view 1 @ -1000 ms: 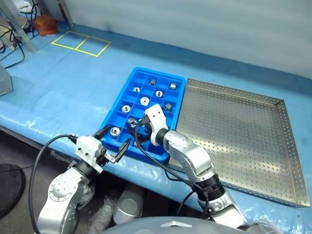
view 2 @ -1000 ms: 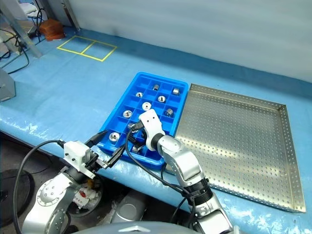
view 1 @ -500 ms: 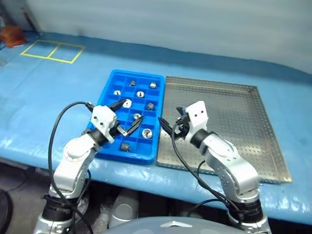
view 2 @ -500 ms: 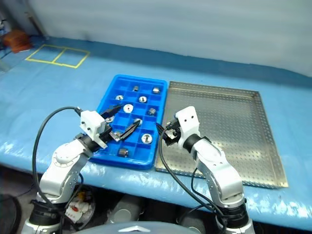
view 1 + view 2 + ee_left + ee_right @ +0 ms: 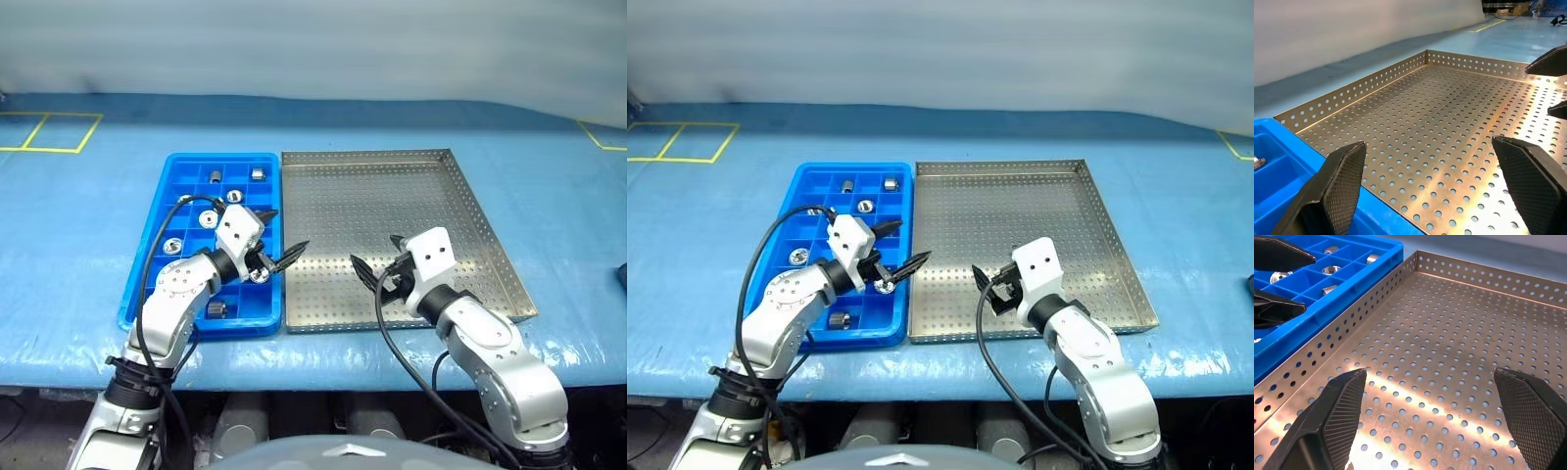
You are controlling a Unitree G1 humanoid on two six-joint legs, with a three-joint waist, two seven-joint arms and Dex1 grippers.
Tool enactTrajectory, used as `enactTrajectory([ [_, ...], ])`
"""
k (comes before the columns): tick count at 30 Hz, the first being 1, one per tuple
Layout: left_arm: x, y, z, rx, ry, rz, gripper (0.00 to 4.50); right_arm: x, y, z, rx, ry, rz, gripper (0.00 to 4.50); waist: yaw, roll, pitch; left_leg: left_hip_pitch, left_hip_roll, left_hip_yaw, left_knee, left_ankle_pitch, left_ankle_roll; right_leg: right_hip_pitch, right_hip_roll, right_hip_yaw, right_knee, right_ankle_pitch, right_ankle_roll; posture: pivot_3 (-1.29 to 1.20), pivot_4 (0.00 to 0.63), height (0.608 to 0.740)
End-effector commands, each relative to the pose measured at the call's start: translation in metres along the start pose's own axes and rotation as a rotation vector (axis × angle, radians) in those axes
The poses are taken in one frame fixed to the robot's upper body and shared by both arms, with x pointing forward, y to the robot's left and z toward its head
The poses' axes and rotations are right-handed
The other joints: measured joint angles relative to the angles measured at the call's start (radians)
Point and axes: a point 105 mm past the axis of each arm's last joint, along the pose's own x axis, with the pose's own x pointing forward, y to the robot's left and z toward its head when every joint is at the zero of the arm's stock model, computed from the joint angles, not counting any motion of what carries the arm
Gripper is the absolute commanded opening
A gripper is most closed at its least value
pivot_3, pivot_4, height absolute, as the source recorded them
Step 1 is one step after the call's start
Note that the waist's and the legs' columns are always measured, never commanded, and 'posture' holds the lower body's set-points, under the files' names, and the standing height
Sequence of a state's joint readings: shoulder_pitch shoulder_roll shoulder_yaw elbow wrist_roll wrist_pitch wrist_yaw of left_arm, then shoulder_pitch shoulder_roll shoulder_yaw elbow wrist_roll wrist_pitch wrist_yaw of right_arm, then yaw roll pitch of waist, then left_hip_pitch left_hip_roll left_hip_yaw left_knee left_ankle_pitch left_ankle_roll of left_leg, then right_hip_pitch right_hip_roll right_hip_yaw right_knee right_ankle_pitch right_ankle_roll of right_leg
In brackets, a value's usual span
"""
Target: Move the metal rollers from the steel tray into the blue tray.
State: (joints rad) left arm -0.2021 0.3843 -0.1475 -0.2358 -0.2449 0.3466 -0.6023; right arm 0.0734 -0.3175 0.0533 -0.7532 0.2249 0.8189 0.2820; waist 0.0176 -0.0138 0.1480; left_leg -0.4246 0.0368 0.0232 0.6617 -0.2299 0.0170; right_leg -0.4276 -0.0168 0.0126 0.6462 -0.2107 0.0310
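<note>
We see a bright blue tray (image 5: pixel 147 284) gridded into square cells, holding shiny silver-grey metal rollers (image 5: pixel 258 174). Beside it the steel tray (image 5: pixel 392 196) is silver-grey, its floor and rims dotted with rows of small holes. The table cover (image 5: pixel 549 196) is blue.

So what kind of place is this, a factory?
Probably a workshop or a robot test lab. A long bench with a blue cover holds a blue tray of small metal rollers, a holed steel tray, and yellow tape squares.
</note>
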Motion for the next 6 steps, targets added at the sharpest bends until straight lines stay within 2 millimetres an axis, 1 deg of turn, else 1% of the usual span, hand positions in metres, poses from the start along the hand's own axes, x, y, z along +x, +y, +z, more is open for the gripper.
enactTrajectory([
  [1, 0.0014, -0.0049, 0.0087, 0.013, -0.045, 0.004, 4.50, -0.0052, 0.0021, 0.0080, -0.017, -0.030, 0.001, 4.37, 0.002, 0.000, 0.000, 0.000, 0.000, 0.000, 0.000, 0.000, 0.000, 0.000, 0.000, 0.000, 0.000, 0.000, 0.001, 0.10, 0.150, 0.740],
  [6, 0.0009, -0.0052, 0.0089, 0.012, -0.049, 0.010, 4.50, -0.0054, 0.0020, 0.0075, -0.014, -0.029, -0.001, 4.37, 0.004, 0.000, 0.000, 0.000, -0.001, 0.000, 0.001, 0.000, 0.001, 0.000, -0.001, 0.001, -0.001, 0.001, 0.002, 0.10, 0.150, 0.740],
])
